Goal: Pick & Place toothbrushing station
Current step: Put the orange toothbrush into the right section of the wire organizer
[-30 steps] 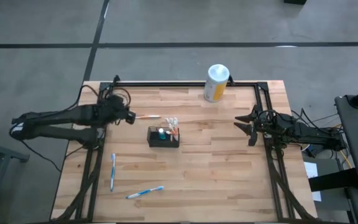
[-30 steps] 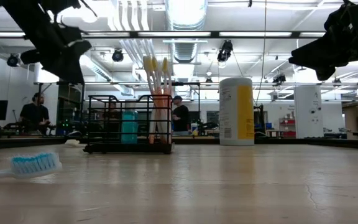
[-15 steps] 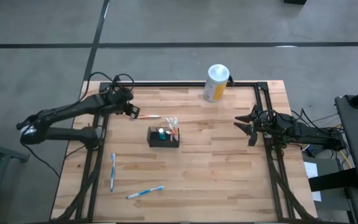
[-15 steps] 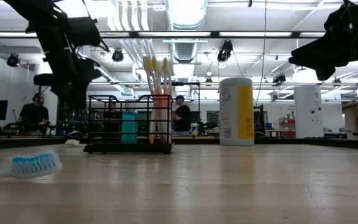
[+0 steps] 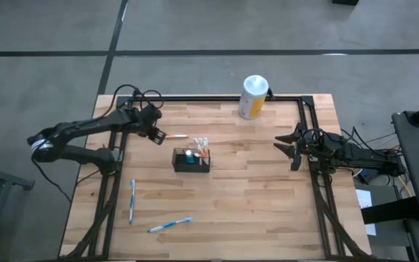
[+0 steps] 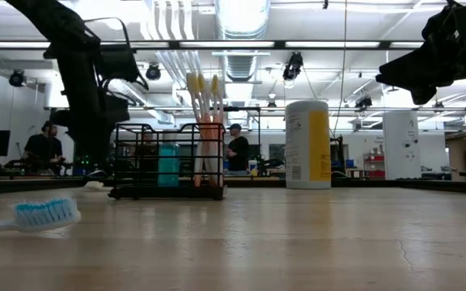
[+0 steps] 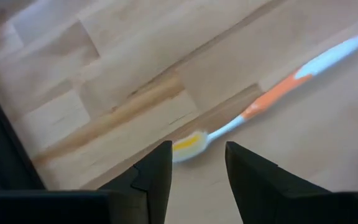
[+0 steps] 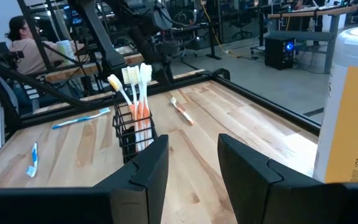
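Observation:
The toothbrushing station [image 5: 191, 159] is a small black wire basket near the table's middle, holding upright toothbrushes [image 6: 204, 121] and a teal item [image 6: 167, 166]. An orange-handled toothbrush [image 5: 174, 137] lies flat on the table just to the far left of it. My left gripper [image 5: 156, 133] hangs open above that brush's yellow bristle end [image 7: 188, 144], pointing steeply down, its fingers [image 7: 159, 169] on either side without touching it. My right gripper [image 5: 285, 146] waits open and level at the right edge.
A tall white-and-yellow canister [image 5: 254, 96] stands at the far edge. Two blue toothbrushes [image 5: 132, 200] [image 5: 169, 225] lie near the front left. A black frame rail [image 5: 217, 98] borders the table. Bare wood lies between the basket and my right gripper. People sit in the room behind.
My left gripper has come down and tipped steeply downward over the bristle end of the orange toothbrush. Its fingers have stayed open. The toothbrush and basket have not moved.

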Robot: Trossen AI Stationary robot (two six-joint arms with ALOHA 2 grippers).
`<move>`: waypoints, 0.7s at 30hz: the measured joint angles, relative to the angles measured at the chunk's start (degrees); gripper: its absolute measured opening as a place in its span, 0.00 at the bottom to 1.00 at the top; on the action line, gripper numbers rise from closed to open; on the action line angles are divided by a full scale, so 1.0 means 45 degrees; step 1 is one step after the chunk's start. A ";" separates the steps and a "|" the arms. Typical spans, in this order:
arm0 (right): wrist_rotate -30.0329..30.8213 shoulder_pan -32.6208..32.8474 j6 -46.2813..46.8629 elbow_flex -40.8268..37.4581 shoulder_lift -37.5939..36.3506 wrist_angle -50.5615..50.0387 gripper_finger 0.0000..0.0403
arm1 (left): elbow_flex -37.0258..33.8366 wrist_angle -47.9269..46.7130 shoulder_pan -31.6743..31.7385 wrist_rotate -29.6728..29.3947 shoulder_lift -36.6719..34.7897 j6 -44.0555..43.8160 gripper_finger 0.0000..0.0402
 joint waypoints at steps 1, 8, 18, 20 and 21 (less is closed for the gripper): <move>0.0000 0.0002 0.0003 0.0000 -0.0001 0.0004 0.33 | -0.0164 0.0115 0.0000 0.0003 0.0033 0.0000 0.38; 0.0000 0.0005 0.0000 0.0000 -0.0001 0.0004 0.33 | -0.1555 0.1183 0.0000 0.0206 0.0069 -0.0227 0.38; 0.0000 0.0000 0.0000 0.0000 -0.0001 -0.0001 0.33 | -0.2900 0.3470 0.0406 0.0194 0.0042 -0.0322 0.38; 0.0005 0.0002 0.0002 0.0000 -0.0001 0.0003 0.33 | -0.3095 0.3801 0.0484 0.0370 0.0042 -0.0354 0.37; 0.0000 0.0005 0.0004 0.0000 -0.0001 0.0003 0.33 | -0.3164 0.3913 0.0503 0.0458 0.0042 -0.0358 0.36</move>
